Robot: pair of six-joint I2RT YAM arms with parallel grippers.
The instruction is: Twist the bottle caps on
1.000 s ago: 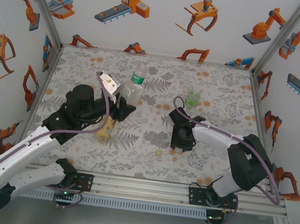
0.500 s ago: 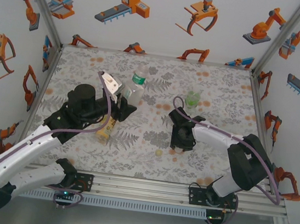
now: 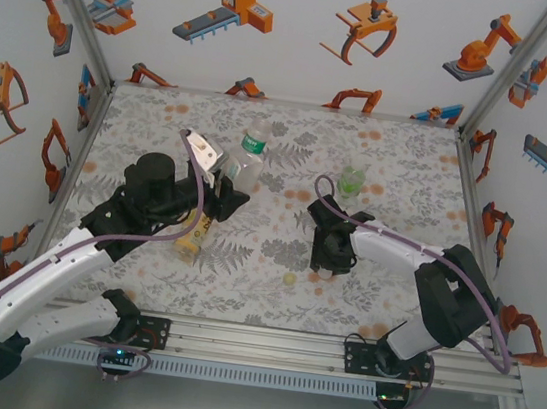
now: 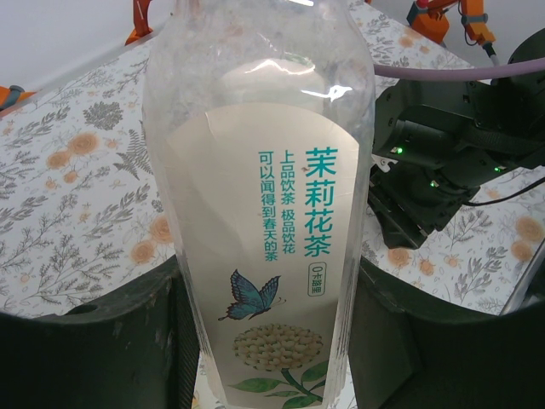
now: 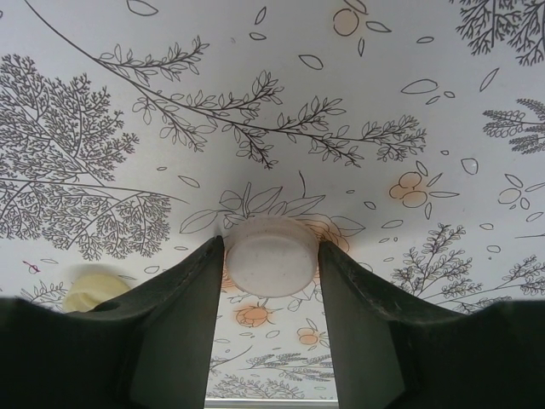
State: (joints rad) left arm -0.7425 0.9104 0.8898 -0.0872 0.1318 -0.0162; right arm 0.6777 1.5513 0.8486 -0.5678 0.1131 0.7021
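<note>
Reading the top external view first, I find the left gripper (image 3: 228, 182) clamped on the clear bottle (image 3: 243, 160). The bottle is held upright well above the floral-printed table (image 3: 400, 161), left of centre. The juice bottle (image 3: 193, 234), a yellow-orange cylinder, lies on its side close under the left arm's wrist. The green bottle (image 3: 352, 182), short and translucent, stands upright well apart from the clear one, on the right arm's side. The right gripper (image 3: 331, 263) points down at the table surface. The pale yellow cap (image 3: 289, 278), a small disc, lies near it toward the front edge.

In the left wrist view, the clear bottle sits between two dark matte fingers (image 4: 94, 358), both pressing its sides. Its wall is thin, glossy plastic. A white wrap label carries teal characters, a blue butterfly and a cluster of pale buds.

In the right wrist view, the white cap (image 5: 272, 256), a smooth round plastic disc with a softened edge, lies flat on the table. Both dark fingers (image 5: 183, 324) meet its rim in a narrow grip. The pale yellow cap lies partly hidden behind the finger at the left of this view.
</note>
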